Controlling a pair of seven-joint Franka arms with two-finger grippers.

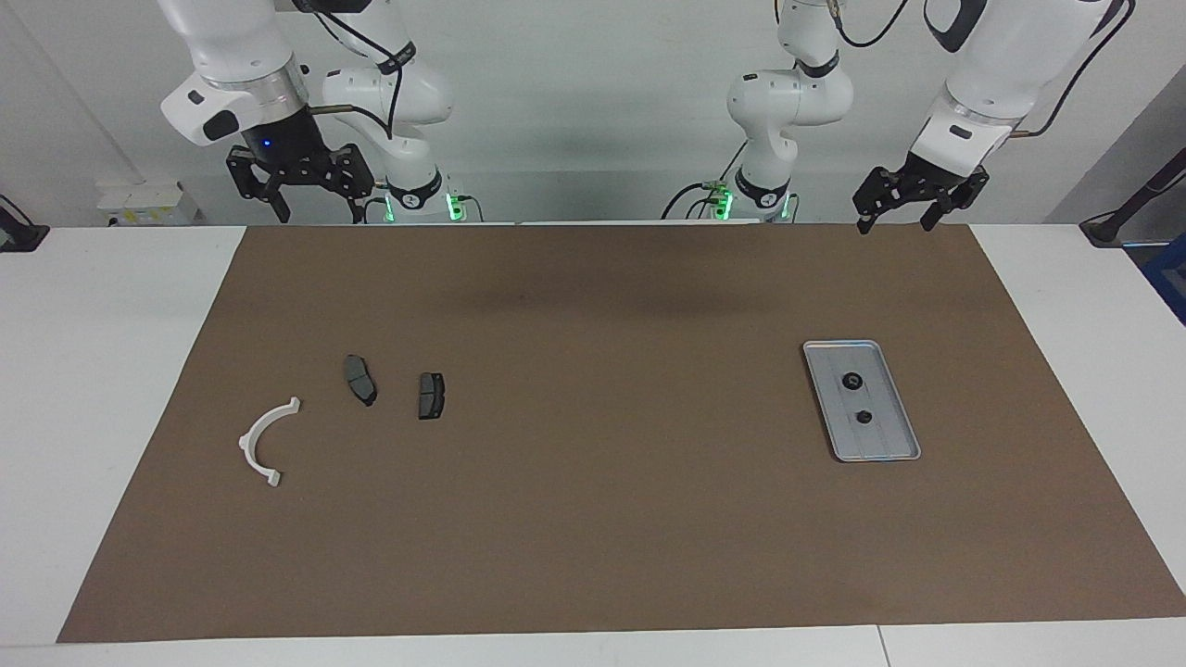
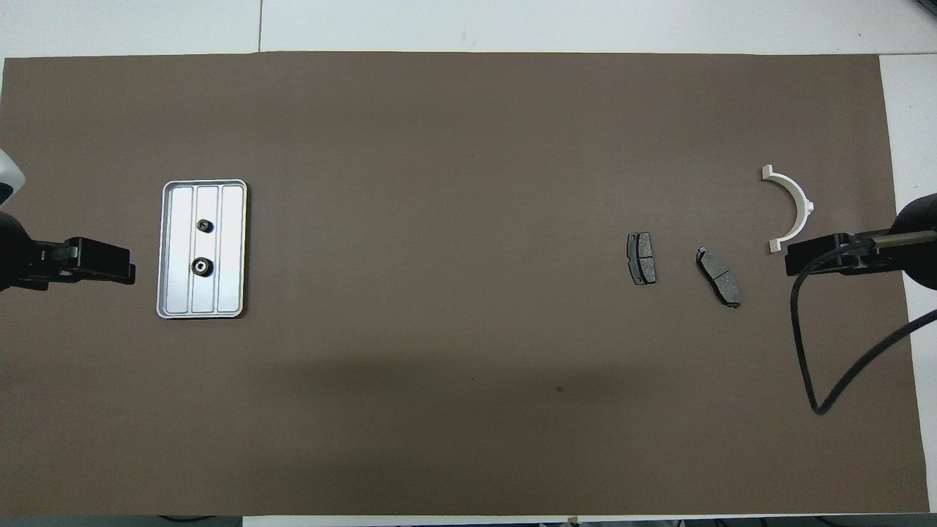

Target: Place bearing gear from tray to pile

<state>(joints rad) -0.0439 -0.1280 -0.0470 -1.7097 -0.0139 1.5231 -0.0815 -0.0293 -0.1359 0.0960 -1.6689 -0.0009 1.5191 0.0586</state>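
1. Waiting over the two ends of the table, both arms are raised and nothing is in hand. The left gripper (image 1: pixel 910 215) hangs high by the tray's left long side, its fingers spread wide and empty.

2. The right gripper (image 1: pixel 301 190) is well apart from the tray, up over the right arm's end of the table, jaws likewise fully apart with nothing between them. We judge this arm is simply waiting.

3. On the tray, two small dark bearing gears rest on its ridged floor: the nearer gear (image 1: pixel 851 381) sits closer to the robots, and the farther gear (image 1: pixel 864 417) lies just past it along the tray's length. The two are apart, not touching.

4. Well apart from the tray, toward the right arm's end, lies the pile: a brake pad (image 1: pixel 431 396), a second brake pad (image 1: pixel 360 380) beside it, and the white half-ring bracket (image 1: pixel 266 439), which is the piece most distant from the tray.

5. We take the step in hand to be the very start: no gear has left the tray yet.

6. Next, we think the left gripper must descend over one gear, straddle it squarely, and close without nudging its neighbour. The tray's ridges may hinder a low grip.
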